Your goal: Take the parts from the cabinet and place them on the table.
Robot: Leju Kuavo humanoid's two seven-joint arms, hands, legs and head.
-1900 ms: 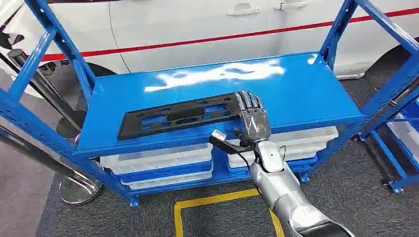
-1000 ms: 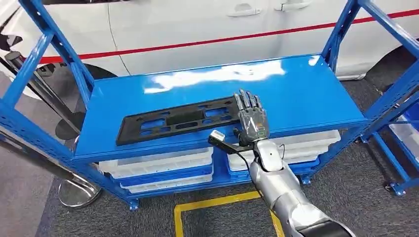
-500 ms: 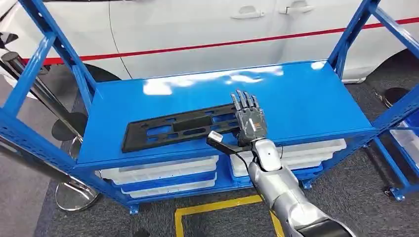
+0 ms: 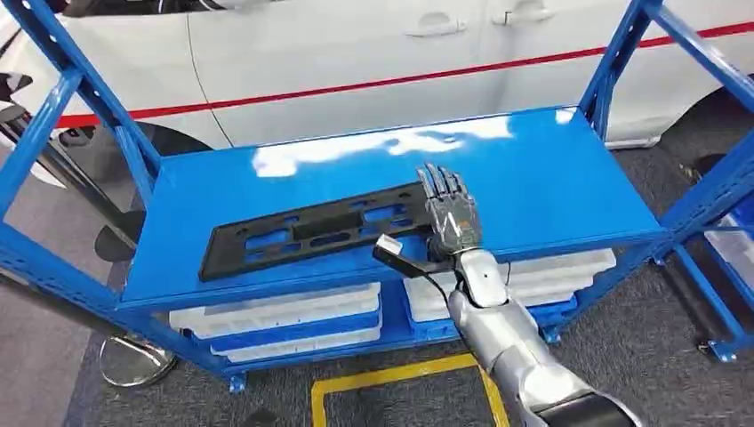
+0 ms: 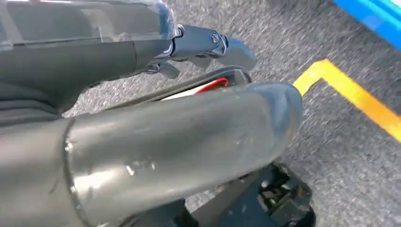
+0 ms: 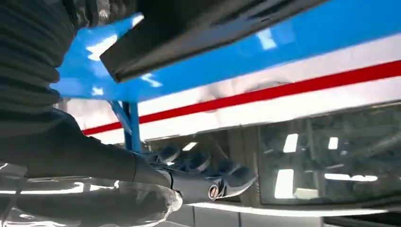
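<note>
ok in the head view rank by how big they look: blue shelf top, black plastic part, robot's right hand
1. blue shelf top
2. black plastic part
3. right hand, which sits at the part's end

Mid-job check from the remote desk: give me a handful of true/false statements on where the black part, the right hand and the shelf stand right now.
1. The long black slotted part lies on the blue shelf. True.
2. The right hand is at the end of the part away from the white bins' gap, on the far left. False: it is at the part's right end.
3. White bins sit on the level below the blue shelf. True.
4. A green car stands behind the rack. False: the car is white with a red stripe.
5. A yellow line marks the floor. True.
</note>
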